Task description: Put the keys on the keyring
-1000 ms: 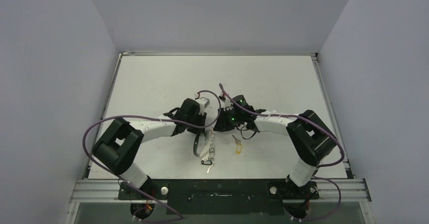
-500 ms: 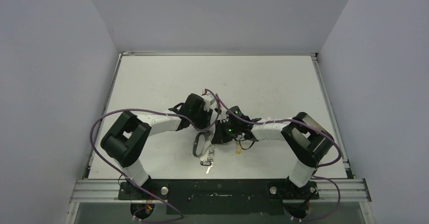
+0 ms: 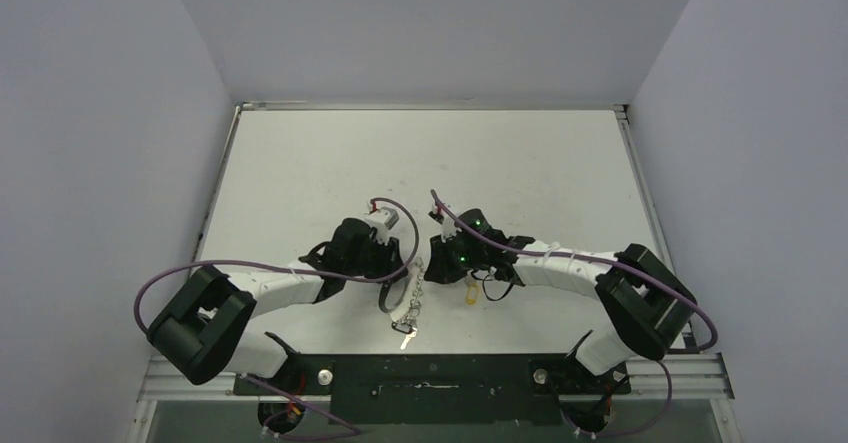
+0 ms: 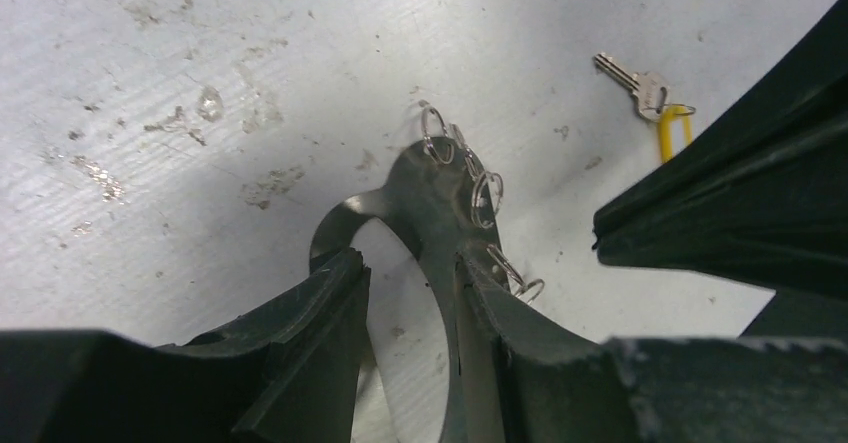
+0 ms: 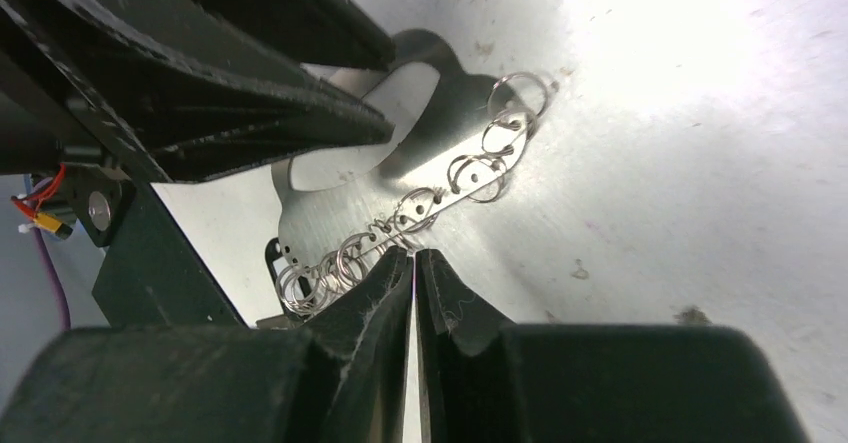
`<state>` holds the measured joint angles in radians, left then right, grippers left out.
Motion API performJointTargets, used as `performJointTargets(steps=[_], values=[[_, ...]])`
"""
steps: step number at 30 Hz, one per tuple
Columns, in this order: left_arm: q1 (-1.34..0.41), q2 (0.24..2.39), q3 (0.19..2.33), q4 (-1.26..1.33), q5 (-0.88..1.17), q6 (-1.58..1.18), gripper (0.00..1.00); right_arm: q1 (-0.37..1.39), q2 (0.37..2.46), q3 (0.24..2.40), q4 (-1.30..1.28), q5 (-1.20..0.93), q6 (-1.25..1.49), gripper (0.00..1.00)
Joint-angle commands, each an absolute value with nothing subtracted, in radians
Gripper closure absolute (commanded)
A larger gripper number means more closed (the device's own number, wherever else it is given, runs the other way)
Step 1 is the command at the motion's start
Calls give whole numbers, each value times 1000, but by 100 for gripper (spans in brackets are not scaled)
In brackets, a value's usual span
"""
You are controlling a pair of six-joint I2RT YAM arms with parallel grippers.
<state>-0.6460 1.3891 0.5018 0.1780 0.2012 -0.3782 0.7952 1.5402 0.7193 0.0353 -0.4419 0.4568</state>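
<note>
The keyring (image 4: 430,188), a flat grey metal loop, lies on the white table with a chain of small rings (image 5: 470,173) along one side. My left gripper (image 4: 405,268) straddles the loop with its jaws partly parted, one finger (image 4: 490,313) against one band and the other on the opposite band. In the top view, the left gripper (image 3: 385,268) sits at the keyring's (image 3: 388,291) far end. My right gripper (image 5: 413,255) is shut on nothing, its tips beside the chain. A key with a yellow tag (image 4: 655,98) lies loose to the right (image 3: 470,293). Another key (image 3: 405,335) hangs at the chain's near end.
Side walls enclose the table (image 3: 300,163) on the left, right and back. The black mounting rail (image 3: 430,375) runs along the near edge. Purple cables (image 3: 190,263) loop over both arms. The two wrists stand close together at the table's middle.
The left arm swung away and came back, its elbow now nearer the front edge. The chain and its key slid slightly toward the near edge. The right gripper shifted slightly and stays beside the chain.
</note>
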Motion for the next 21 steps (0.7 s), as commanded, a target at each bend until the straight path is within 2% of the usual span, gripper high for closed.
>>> performJointTargets(steps=[1, 15, 21], values=[[-643, 1361, 440, 460, 295, -461, 64, 753, 1471, 728, 3, -387, 413, 90], [-641, 1542, 503, 533, 376, -452, 61, 751, 1660, 689, 135, -429, 468, 100], [-641, 1568, 514, 548, 424, -457, 72, 759, 1707, 695, 160, -426, 475, 100]])
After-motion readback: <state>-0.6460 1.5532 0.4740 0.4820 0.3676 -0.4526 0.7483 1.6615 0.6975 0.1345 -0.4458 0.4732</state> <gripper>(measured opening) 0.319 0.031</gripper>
